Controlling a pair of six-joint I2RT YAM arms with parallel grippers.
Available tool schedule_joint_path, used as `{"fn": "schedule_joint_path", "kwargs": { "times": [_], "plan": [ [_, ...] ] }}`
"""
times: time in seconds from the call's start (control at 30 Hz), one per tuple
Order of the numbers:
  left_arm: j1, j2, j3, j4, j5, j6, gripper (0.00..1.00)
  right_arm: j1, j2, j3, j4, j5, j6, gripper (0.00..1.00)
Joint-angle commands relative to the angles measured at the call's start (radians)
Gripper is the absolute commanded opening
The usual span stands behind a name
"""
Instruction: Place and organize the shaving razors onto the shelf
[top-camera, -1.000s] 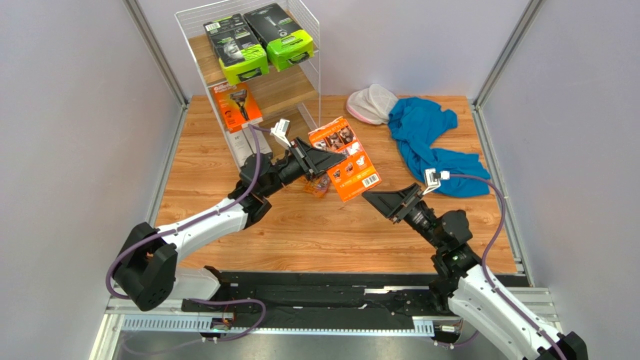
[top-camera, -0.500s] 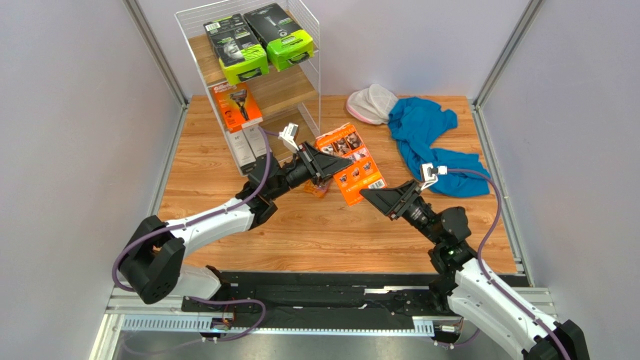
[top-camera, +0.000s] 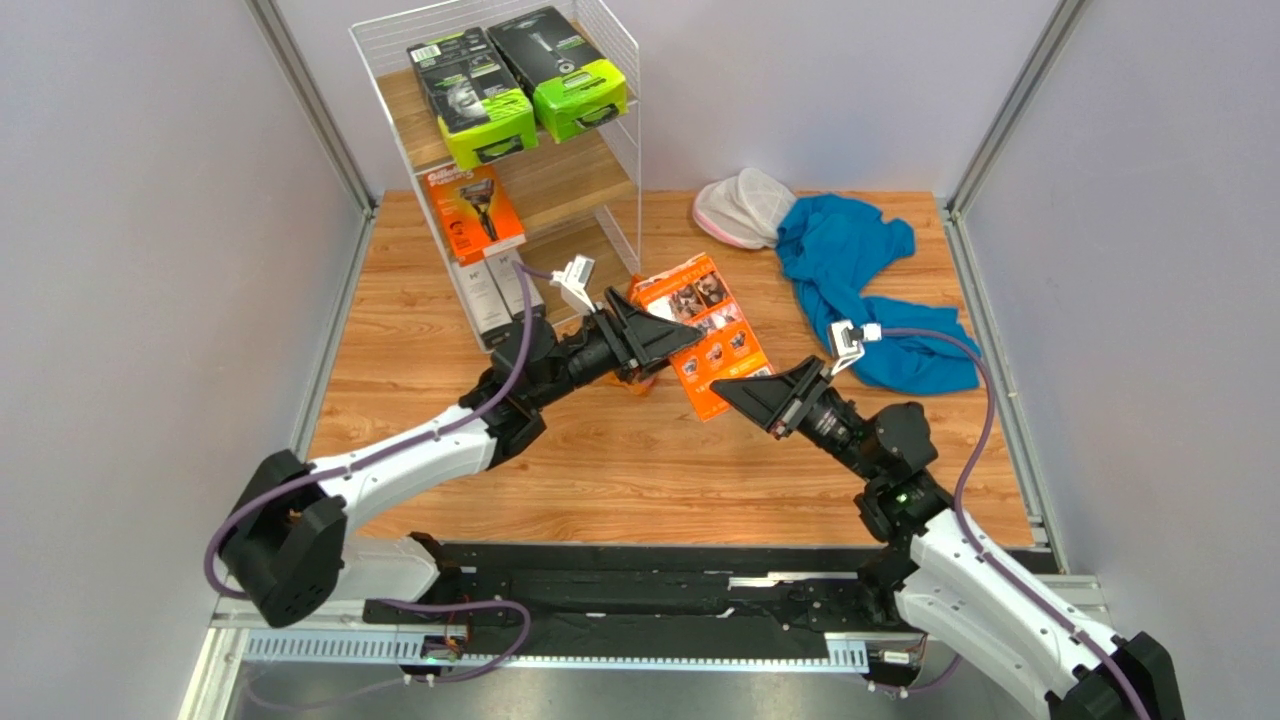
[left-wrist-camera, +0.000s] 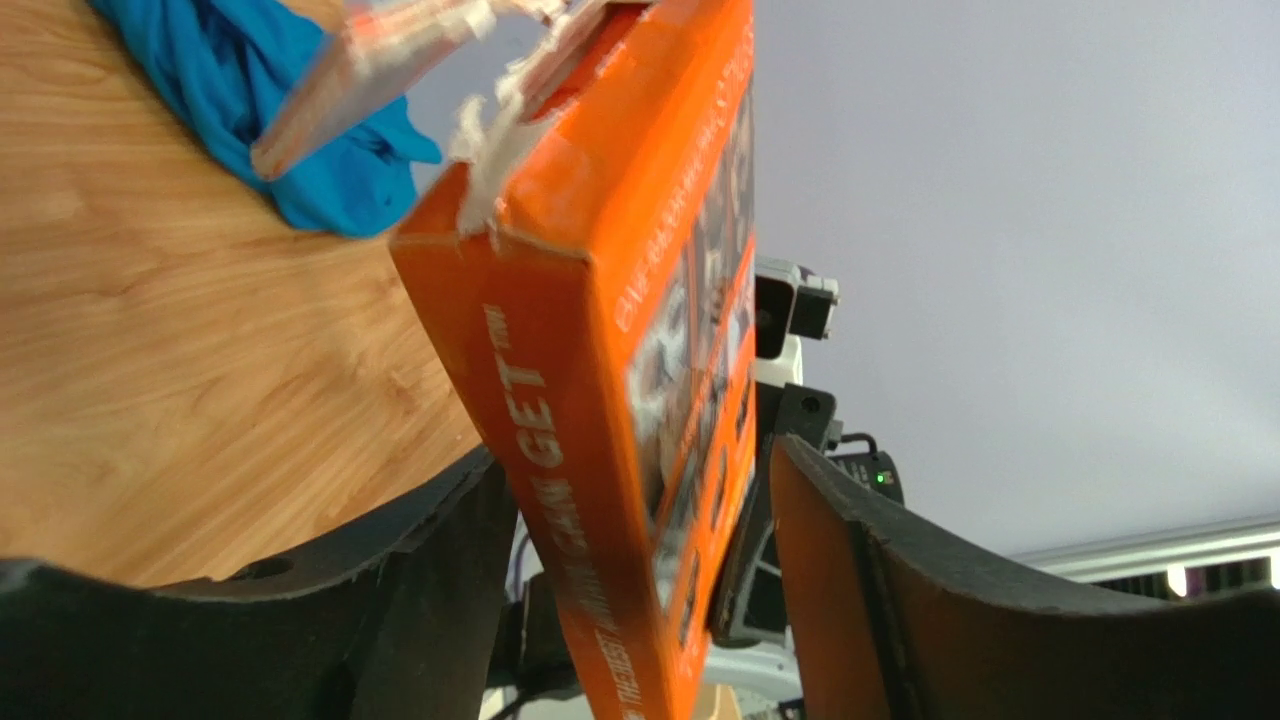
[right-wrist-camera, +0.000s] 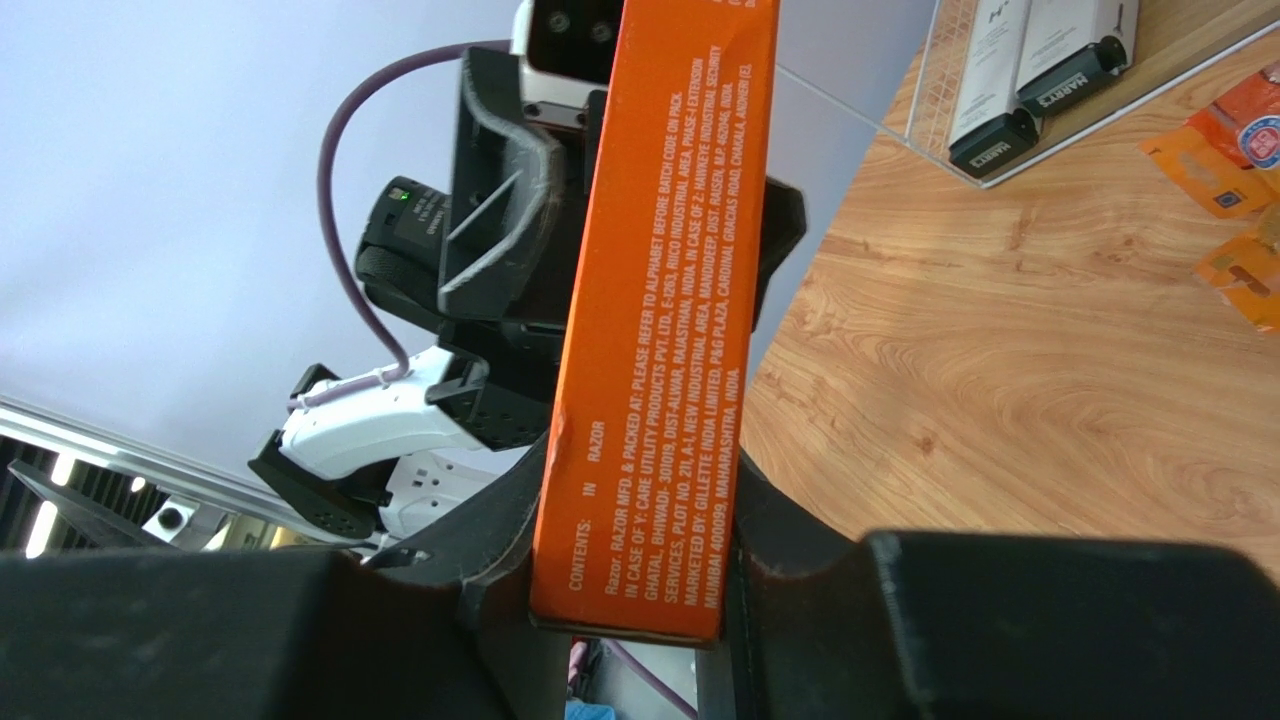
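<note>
Orange Gillette box: flat glossy carton with a torn edge, held aloft just right of the shelf.
Left gripper: black fingers letting go of the box faces.
Right gripper: pinching the box's near end.

Top overhead, facing down; wrist views close, sharing orange box.

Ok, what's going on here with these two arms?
A flat orange razor box hangs in mid-air, gripped from one side: the left gripper lets go of one end, the right gripper holds the other, seemingly a handover. The white wire shelf already carries two black-and-green packs on top and another orange box on the middle tier.
</note>
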Motion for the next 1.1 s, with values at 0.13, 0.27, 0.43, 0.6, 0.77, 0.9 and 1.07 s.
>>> {"fn": "schedule_joint_path", "kwargs": {
  "times": [0.13, 0.27, 0.43, 0.6, 0.77, 0.9, 1.07],
  "plan": [
    [-0.005, -0.219, 0.056, -0.527, -0.155, 0.267, 0.99, 0.000, -0.031, 0.051, -0.053, 0.018, -0.047, 0.00],
    [0.009, -0.303, 0.142, -0.855, -0.282, 0.380, 0.99, 0.000, -0.014, 0.061, -0.092, 0.022, -0.059, 0.00],
    [0.203, -0.382, 0.120, -1.102, -0.170, 0.411, 0.99, 0.000, 0.081, 0.129, -0.104, -0.016, -0.084, 0.00],
    [0.417, -0.526, 0.098, -1.256, -0.104, 0.469, 0.99, 0.004, 0.233, 0.223, -0.064, -0.045, -0.102, 0.00],
    [0.552, -0.610, 0.094, -1.414, -0.052, 0.495, 0.99, 0.025, 0.403, 0.378, 0.003, -0.080, -0.102, 0.00],
    [0.654, -0.647, 0.052, -1.417, 0.081, 0.505, 0.99, 0.042, 0.566, 0.507, 0.065, -0.106, -0.085, 0.00],
    [0.736, -0.649, 0.069, -1.440, 0.147, 0.552, 0.99, 0.045, 0.753, 0.628, 0.167, -0.102, -0.024, 0.00]
  ]
}}
